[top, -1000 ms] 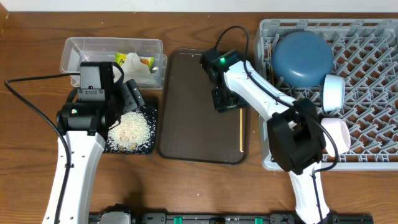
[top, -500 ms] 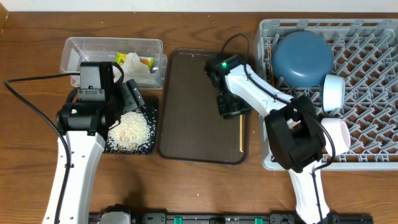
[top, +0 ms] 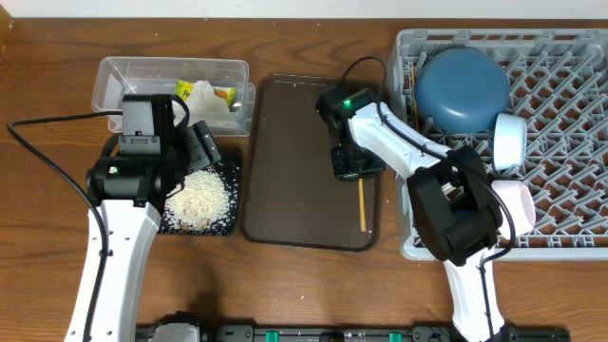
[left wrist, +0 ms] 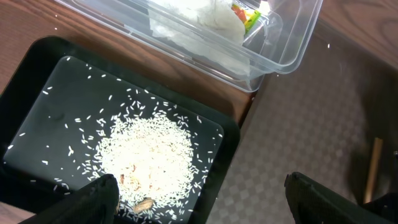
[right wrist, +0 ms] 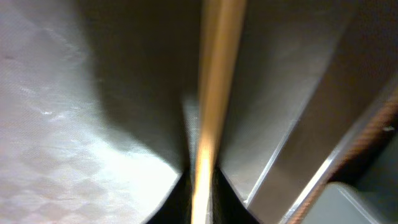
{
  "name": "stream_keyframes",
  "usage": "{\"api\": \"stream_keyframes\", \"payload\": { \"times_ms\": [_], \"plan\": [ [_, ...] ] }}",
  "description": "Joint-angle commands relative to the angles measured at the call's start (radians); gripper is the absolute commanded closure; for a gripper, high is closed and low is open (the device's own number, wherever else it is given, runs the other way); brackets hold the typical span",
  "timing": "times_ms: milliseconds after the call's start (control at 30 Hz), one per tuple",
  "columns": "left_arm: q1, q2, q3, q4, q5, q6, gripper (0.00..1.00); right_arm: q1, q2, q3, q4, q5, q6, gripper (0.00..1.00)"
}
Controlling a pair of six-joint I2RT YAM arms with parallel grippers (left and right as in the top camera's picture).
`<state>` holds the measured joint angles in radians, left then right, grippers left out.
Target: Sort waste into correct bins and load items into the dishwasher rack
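Note:
My right gripper (top: 348,165) is low over the brown tray (top: 285,161) and shut on the upper end of a thin wooden chopstick (top: 361,204), which lies along the tray's right side. In the right wrist view the chopstick (right wrist: 211,93) runs between the closed fingers (right wrist: 200,186). My left gripper (top: 197,147) is open and empty above the black tray (top: 226,226), which holds loose rice (top: 199,198). The left wrist view shows the rice (left wrist: 149,149) between its spread fingers (left wrist: 205,205). The clear tub (top: 109,71) holds the white napkin (top: 217,112) and the yellow wrapper (top: 222,94).
The grey dishwasher rack (top: 570,142) at the right holds a dark-blue round dish (top: 463,90), a white bowl (top: 508,141) and a pale cup-like item (top: 513,204). The right arm's cable loops over the brown tray's far end.
My right gripper has moved down and a little toward the front over the brown tray. The chopstick has shifted slightly left off the tray's edge. The left arm has not moved.

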<state>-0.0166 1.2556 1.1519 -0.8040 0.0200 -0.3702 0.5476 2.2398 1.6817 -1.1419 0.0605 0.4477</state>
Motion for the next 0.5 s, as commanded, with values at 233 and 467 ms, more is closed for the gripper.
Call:
{"api": "stream_keyframes", "payload": {
  "times_ms": [233,467],
  "plan": [
    [0.004,0.005,0.011,0.0,-0.005,-0.006,0.12,0.005,0.023,-0.02,0.027,-0.077,-0.036,0.99],
    [0.004,0.005,0.011,0.0,-0.005,-0.006,0.12,-0.031,-0.138,0.174,-0.068,-0.077,-0.163,0.99]
  ]
}}
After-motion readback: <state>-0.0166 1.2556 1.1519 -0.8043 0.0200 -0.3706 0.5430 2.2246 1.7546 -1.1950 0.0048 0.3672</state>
